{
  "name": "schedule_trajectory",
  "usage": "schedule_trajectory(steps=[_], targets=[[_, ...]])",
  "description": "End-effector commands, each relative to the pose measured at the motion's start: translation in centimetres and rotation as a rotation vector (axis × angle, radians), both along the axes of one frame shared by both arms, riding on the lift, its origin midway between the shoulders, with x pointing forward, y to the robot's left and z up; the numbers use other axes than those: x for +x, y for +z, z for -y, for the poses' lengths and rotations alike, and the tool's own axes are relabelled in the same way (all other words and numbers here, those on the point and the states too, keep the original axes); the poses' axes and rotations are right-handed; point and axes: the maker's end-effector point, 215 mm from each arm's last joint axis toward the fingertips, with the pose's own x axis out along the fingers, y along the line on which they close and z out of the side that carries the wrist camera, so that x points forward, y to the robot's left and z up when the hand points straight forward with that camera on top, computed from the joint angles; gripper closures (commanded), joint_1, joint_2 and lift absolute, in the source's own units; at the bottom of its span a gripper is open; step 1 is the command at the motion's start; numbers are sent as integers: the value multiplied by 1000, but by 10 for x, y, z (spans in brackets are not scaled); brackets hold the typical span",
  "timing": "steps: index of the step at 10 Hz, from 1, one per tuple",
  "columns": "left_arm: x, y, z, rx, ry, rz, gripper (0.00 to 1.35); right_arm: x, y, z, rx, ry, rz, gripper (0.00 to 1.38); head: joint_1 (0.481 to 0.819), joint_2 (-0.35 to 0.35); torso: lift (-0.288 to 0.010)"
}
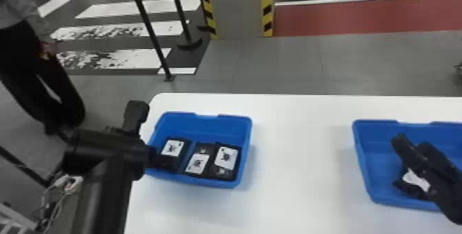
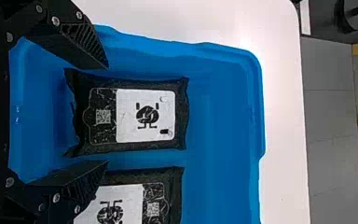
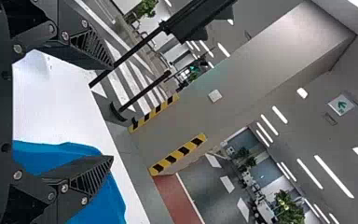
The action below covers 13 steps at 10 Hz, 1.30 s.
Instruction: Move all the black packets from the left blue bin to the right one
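In the head view, my left gripper (image 1: 158,159) is at the near left of the left bin (image 1: 202,182), while my right gripper (image 1: 412,143) is over the right bin (image 1: 359,162); both bins stand on the white table (image 1: 295,168). In the left wrist view, the fingers of my left gripper (image 2: 107,114) are spread, with the leftmost packet (image 2: 144,115) lined up with the gap between them: its near end lies level with the gap and its far end reaches beyond the fingertips. The middle packet (image 1: 197,163) lies just beside it, to the right of the gap, and the rightmost packet (image 1: 226,158) lies beyond that one, near the bin's right wall. All three lie flat, label side up, their long axes running away from me, roughly parallel to the bin's side walls, with the near ends slightly to the left. The leftmost and rightmost packets have their white label panels toward the far end; the middle packet is reversed, its white panel toward me. In the right wrist view, the fingers of my right gripper (image 3: 112,112) stand apart with nothing pinched. A packet with a white panel (image 1: 416,180) lies in the right bin, partly hidden by that gripper; its long axis cannot be told.
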Motion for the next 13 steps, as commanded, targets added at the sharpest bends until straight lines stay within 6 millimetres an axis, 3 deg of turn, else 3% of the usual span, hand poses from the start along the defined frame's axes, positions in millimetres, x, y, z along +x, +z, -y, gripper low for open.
schedule_trajectory(steps=[1,6,9,10,12,13], targets=[[3,-4,2,-9,-5,-7,266,-2,-2,-1,1,1,-5,367,695,237,-110],[14,-31,10,-28,-10,-80,266,-2,-5,-2,13,5,-10,367,695,229,-110],[23,-30,16,-18,-26,-87,283,-3,-5,-2,17,8,-11,367,695,220,-110],[29,-26,14,-9,-25,-85,381,-3,-6,-2,19,7,-13,367,695,219,-110],[40,-17,9,25,-32,-85,906,-2,-7,-3,23,8,-15,367,695,218,-110],[43,-15,7,38,-34,-82,955,-3,-8,-3,24,9,-16,367,695,220,-110]])
